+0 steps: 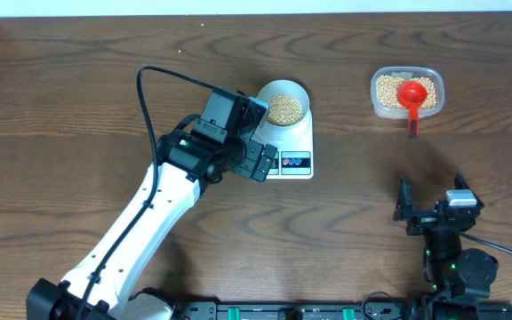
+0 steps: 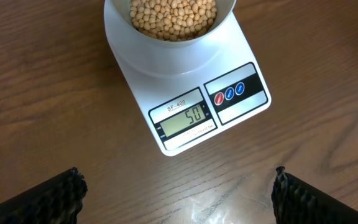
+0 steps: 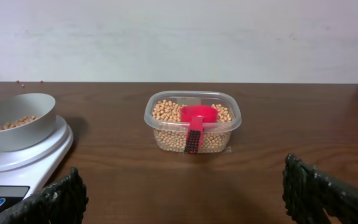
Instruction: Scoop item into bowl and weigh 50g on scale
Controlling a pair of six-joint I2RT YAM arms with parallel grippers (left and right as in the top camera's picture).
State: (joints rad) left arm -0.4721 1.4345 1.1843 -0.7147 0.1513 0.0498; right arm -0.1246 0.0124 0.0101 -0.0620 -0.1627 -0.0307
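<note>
The bowl point(image 1: 303, 90), holding beans point(image 1: 284, 108), sits on the scale point(image 1: 299, 142) — just ahead of the left gripper point(image 2: 178, 182), jaws spread empty. The right gripper point(image 3: 185, 186), likewise spread, hangs well right of the scale.

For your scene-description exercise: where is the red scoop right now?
Overhead view, far right: the red scoop rests in the clear tub of beans, well right of the scale.
</note>
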